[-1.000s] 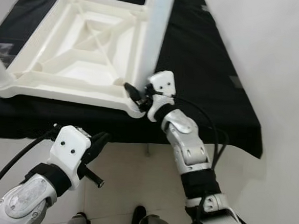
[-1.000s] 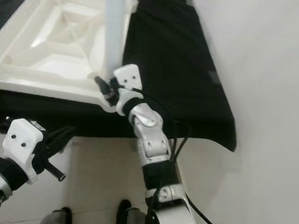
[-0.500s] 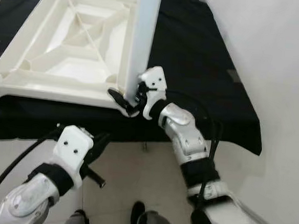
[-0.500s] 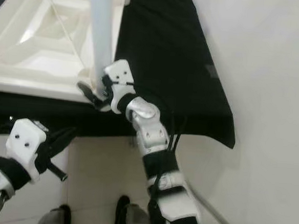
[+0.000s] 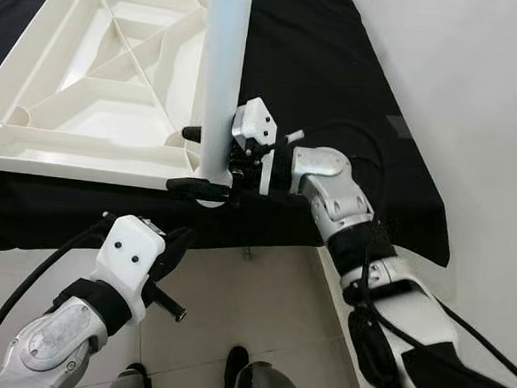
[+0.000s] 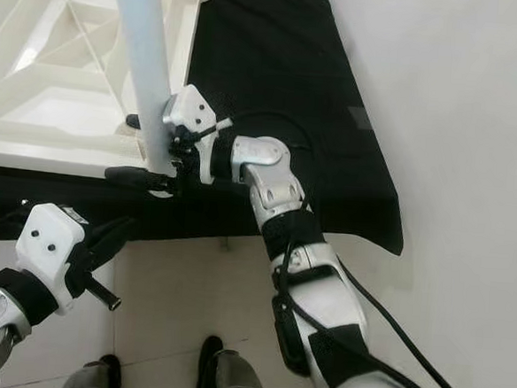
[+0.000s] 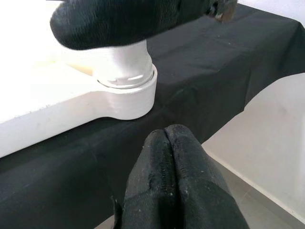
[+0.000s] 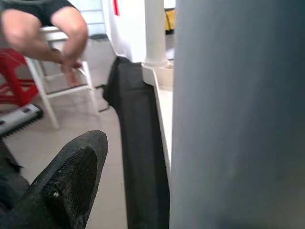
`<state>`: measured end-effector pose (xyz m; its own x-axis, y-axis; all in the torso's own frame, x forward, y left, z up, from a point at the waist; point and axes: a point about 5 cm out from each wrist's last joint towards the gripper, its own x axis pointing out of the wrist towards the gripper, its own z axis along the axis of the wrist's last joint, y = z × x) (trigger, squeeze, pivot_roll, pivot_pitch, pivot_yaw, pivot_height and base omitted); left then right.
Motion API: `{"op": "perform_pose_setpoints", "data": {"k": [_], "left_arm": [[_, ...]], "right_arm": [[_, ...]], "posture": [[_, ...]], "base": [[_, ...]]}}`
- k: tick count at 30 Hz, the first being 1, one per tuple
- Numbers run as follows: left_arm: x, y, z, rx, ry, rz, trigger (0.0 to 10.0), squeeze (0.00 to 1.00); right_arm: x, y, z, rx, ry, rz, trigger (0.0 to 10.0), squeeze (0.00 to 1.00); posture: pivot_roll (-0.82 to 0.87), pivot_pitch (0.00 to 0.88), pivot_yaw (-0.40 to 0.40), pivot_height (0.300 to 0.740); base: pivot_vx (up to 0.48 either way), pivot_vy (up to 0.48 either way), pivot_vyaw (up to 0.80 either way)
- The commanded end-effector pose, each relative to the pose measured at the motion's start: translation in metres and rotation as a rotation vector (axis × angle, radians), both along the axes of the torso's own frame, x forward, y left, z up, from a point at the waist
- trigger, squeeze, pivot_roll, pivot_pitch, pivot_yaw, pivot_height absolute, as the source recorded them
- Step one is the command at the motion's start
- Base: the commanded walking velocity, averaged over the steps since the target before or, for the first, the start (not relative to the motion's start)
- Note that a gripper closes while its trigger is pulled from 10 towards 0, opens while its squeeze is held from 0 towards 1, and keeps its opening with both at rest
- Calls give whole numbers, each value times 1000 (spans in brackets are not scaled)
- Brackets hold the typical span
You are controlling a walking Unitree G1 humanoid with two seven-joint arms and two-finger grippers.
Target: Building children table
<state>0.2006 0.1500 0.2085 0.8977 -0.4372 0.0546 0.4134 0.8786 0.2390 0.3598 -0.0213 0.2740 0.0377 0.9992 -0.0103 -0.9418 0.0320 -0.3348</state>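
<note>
Children's table top (image 5: 96,103) lies upside down on the black cloth (image 5: 337,84), ribbed underside up, and your landmark is its near corner socket (image 7: 125,93), where the white leg (image 5: 222,76) stands upright

Right gripper (image 5: 209,162) now straddles the leg just above that socket: you see one black finger behind the leg and the other stretched along the table's near edge in front of it, so the fingers are spread around the leg. From the head views you cannot tell whether they press on it. In the right wrist view the leg fills one side as a grey column, with one finger pad (image 8: 66,183) apart from it. A second ago that gripper sat just to the right of the socket, with its fingers pointing in at the corner; since then your right forearm has swung round so it reaches in from the right, level with the table edge. The table has also slid a little to the left in the head views, while the camera barely moved

Left gripper (image 5: 173,246) hangs below and in front of the socket, off the cloth's edge, fingers pressed together as the left wrist view shows (image 7: 174,157), much as before

Beyond the far corner of the table, a person sits on a white stool (image 8: 57,90), blurred
</note>
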Motion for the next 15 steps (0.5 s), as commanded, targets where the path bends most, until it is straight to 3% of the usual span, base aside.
{"op": "perform_pose_setpoints", "data": {"k": [1,2,3,15], "left_arm": [[-2,-2,-4,-8,17,-10,10000,0],[-3,-3,-4,-9,18,-11,10000,0],[-3,-3,-5,-10,19,-12,10000,0],[-4,-3,-5,-14,23,-13,10000,0]], "right_arm": [[-3,5,-5,-15,18,59,10000,0],[-3,4,-5,-20,30,85,10000,0],[-3,3,-6,-24,42,103,0,0],[1,-11,-13,-20,79,121,0,0]], "posture": [[160,301,-193,740],[159,305,-192,740],[158,308,-192,740],[148,312,-187,740]], "base": [[0,0,0],[0,0,0],[0,0,0],[0,0,0]]}}
